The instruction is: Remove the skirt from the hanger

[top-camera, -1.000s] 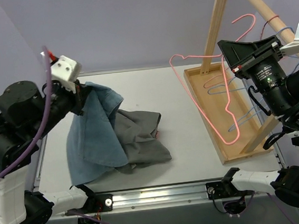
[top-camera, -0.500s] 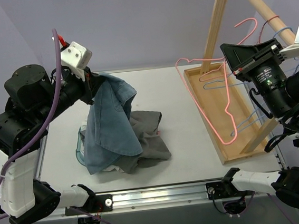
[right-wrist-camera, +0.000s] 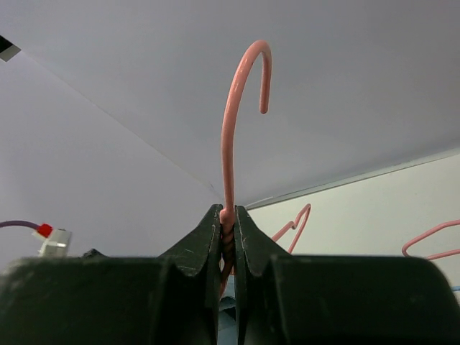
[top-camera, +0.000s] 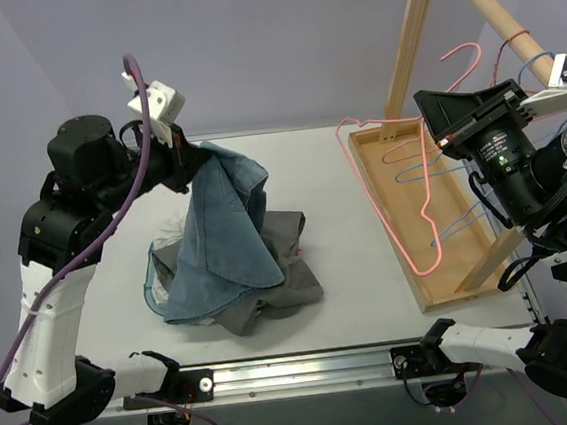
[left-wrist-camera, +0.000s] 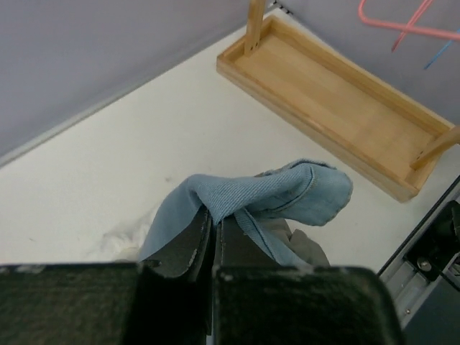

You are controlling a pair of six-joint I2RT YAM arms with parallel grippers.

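Observation:
The skirt [top-camera: 223, 230] is light blue denim and hangs in a bunch from my left gripper [top-camera: 190, 162], which is raised above the left half of the table. In the left wrist view the gripper [left-wrist-camera: 214, 215] is shut on a fold of the skirt [left-wrist-camera: 291, 192]. The pink wire hanger [top-camera: 422, 272] is bare and apart from the skirt, over the wooden tray on the right. My right gripper [top-camera: 435, 126] is shut on its twisted neck. In the right wrist view the hanger [right-wrist-camera: 228, 144] rises from the gripper [right-wrist-camera: 228, 213], hook up.
A grey garment [top-camera: 287, 264] lies crumpled on the table under the skirt's lower edge. A wooden rack with a tray base [top-camera: 380, 173] stands at the right. Blue wire hangers [top-camera: 468, 221] hang from its sloping rod.
My left arm has come down and swung toward the table's middle, bringing the skirt further over the grey garment. The right gripper with the hanger has barely shifted.

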